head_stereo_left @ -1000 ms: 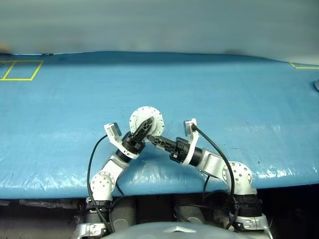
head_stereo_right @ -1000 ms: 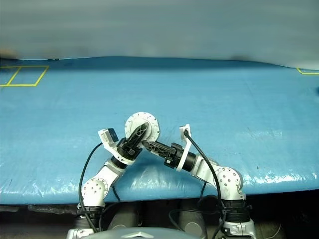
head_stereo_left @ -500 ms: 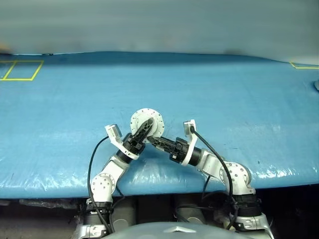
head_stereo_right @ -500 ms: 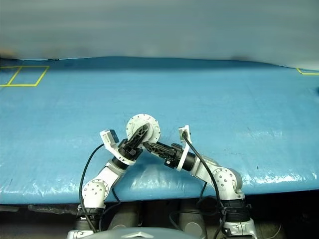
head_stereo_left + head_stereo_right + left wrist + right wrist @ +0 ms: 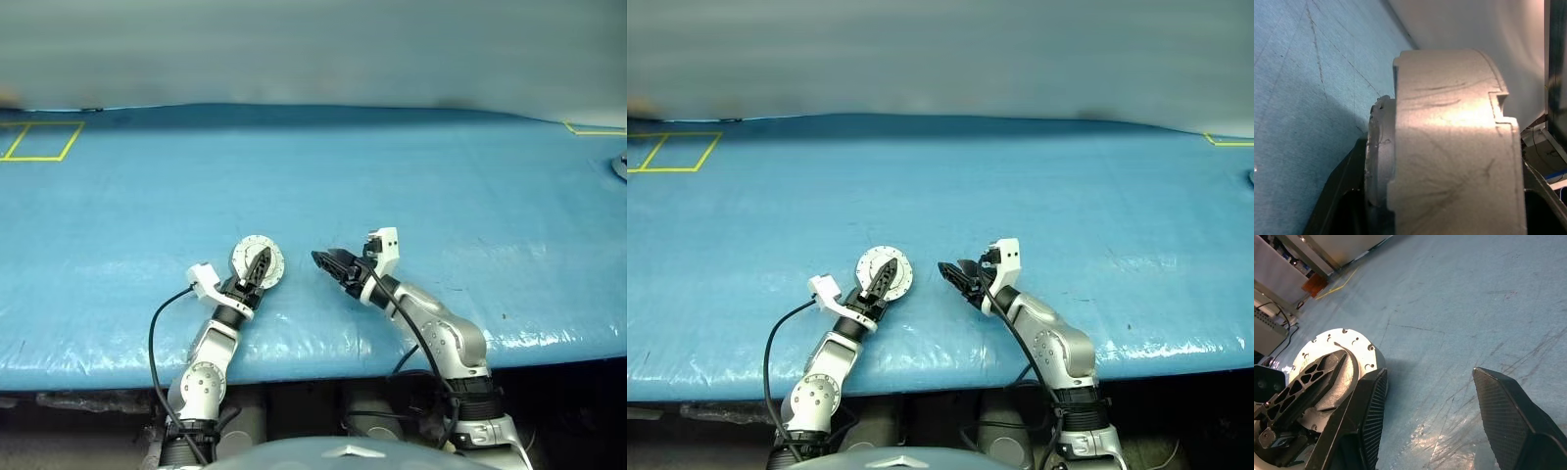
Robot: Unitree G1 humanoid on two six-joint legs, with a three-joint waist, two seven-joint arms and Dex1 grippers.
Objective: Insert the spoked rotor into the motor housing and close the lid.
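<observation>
The motor housing (image 5: 245, 258) is a round silver puck near the table's front edge, a little left of centre. The lid (image 5: 1347, 343) lies shut over it, plain grey side out, with small holes round its rim. My left gripper (image 5: 263, 258) is shut on the puck, one black finger (image 5: 1308, 377) across the lid and the other underneath. The left wrist view shows the housing's grey side wall (image 5: 1449, 132) between the fingers. My right gripper (image 5: 323, 260) stands open to the right of the puck, apart from it, with nothing between its fingers. The spoked rotor is hidden.
A blue wrinkled sheet (image 5: 441, 176) covers the table. A yellow taped square (image 5: 39, 139) marks the far left corner and a yellow line (image 5: 593, 128) the far right. A small round thing (image 5: 621, 166) sits at the right edge. The table's front edge (image 5: 313, 362) runs just under both arms.
My left gripper has sunk and moved left with the puck. My right gripper, which touched the puck's lower edge, has opened and drawn off to the right.
</observation>
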